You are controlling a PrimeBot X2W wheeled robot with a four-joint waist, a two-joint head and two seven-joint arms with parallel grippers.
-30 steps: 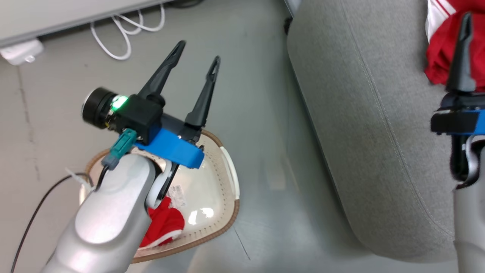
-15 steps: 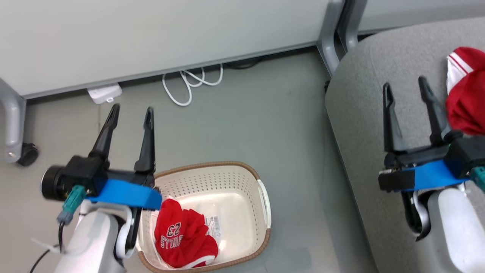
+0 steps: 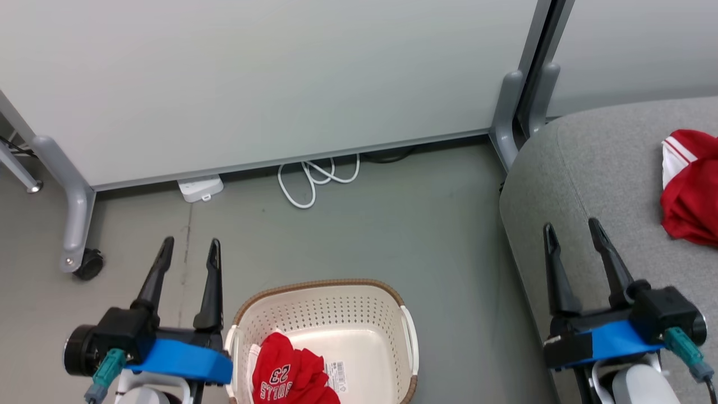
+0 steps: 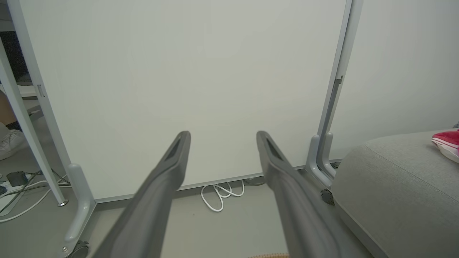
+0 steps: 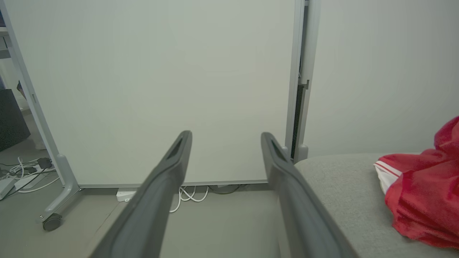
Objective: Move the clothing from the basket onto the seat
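Lying crumpled, red clothing (image 3: 291, 381), perforated basket (image 3: 325, 308)

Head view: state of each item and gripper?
Basket: upright on floor, holds jersey.
Jersey: crumpled, print showing.
Red garment: bunched on seat.
Seat: one garment on it.
Left gripper: open, empty.
Right gripper: open, empty.
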